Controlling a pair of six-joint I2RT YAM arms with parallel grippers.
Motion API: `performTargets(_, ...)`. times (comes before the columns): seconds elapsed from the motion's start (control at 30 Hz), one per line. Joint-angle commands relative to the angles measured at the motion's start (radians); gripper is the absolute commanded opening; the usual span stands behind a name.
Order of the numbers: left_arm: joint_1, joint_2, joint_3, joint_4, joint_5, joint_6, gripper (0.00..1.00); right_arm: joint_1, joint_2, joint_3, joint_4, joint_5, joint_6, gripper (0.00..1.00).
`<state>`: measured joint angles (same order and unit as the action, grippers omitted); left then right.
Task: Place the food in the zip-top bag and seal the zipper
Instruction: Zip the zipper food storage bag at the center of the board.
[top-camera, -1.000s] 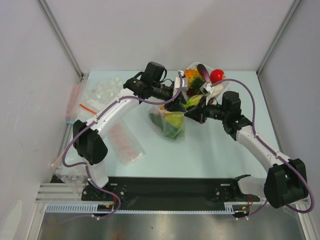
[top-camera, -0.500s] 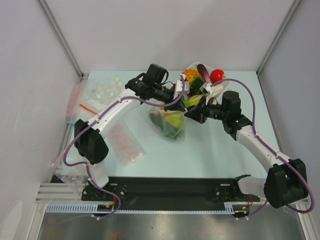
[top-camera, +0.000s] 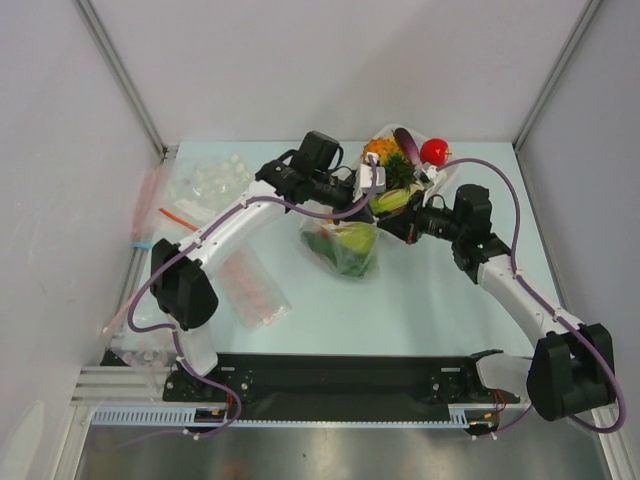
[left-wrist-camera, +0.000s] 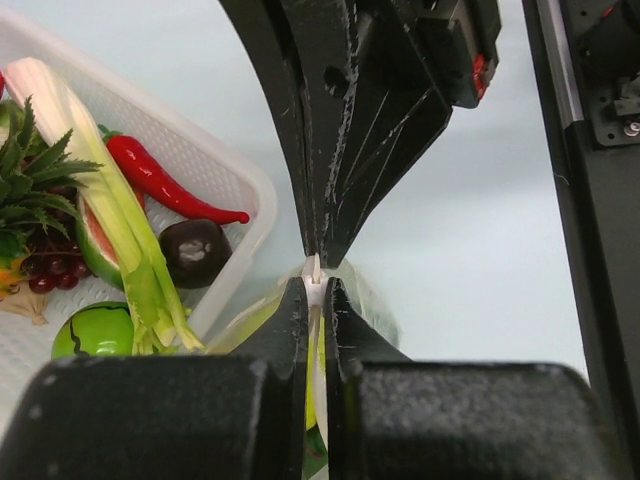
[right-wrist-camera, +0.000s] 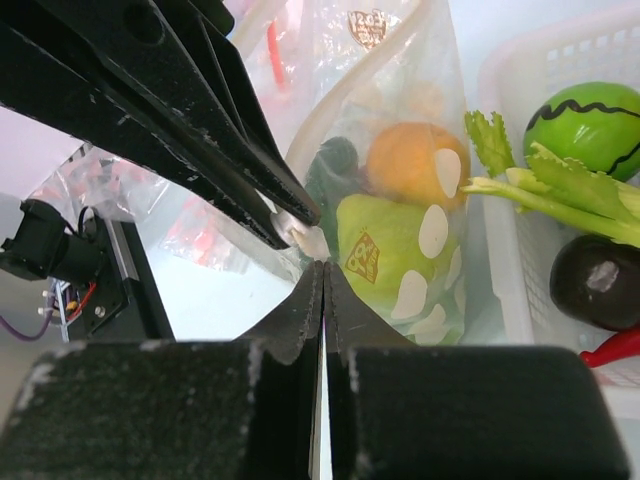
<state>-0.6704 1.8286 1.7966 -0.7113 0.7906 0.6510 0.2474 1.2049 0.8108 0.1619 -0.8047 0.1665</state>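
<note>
The clear zip-top bag (top-camera: 345, 248) hangs between my two grippers near the table's middle. Green and orange food (right-wrist-camera: 395, 250) shows through its plastic (right-wrist-camera: 440, 90). My left gripper (left-wrist-camera: 315, 292) is shut on the bag's top edge, pinching the pale zipper (left-wrist-camera: 316, 270) strip. My right gripper (right-wrist-camera: 322, 268) is shut on the same edge, and its tips almost meet the left gripper's. From above, the left gripper (top-camera: 376, 196) and right gripper (top-camera: 392, 214) meet just in front of the white basket.
A white basket (left-wrist-camera: 235, 180) at the back holds more toy food: a red chili (left-wrist-camera: 165, 182), a dark plum (left-wrist-camera: 195, 250), celery and a green melon (right-wrist-camera: 590, 115). Flat packets (top-camera: 250, 285) and a thin red strip (top-camera: 178, 215) lie on the left.
My left gripper has closed onto the bag's top edge and moved a little down. The bag's top has shifted right with the right gripper.
</note>
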Motion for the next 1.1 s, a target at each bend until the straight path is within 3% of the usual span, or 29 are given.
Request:
performTargets(0.0,0.006,-0.058,-0.041,0.047,-0.071,-0.025,0.00,-0.023,-0.036,0.004,0.076,0.032,0.036,0.00)
performTargets(0.2,0.006,-0.097,-0.074,0.122,-0.059,-0.088,0.00,-0.027,-0.031,0.005,0.076,0.016,0.042,0.00)
performTargets(0.3,0.005,-0.095,-0.069,0.150,-0.038,-0.135,0.00,-0.016,-0.030,0.010,0.079,0.004,0.039,0.16)
performTargets(0.33,0.003,-0.097,-0.066,0.159,-0.037,-0.146,0.00,-0.011,-0.030,0.014,0.082,-0.002,0.030,0.27)
performTargets(0.43,-0.006,-0.097,-0.052,0.161,-0.036,-0.163,0.00,0.006,-0.036,0.016,0.074,-0.025,0.002,0.36)
performTargets(0.73,-0.024,-0.111,-0.006,0.132,-0.007,-0.159,0.00,0.032,-0.047,0.010,0.059,-0.037,-0.055,0.42)
performTargets(1.07,-0.043,-0.123,0.029,0.084,0.050,-0.105,0.00,0.036,-0.034,0.018,0.085,-0.054,-0.059,0.38)
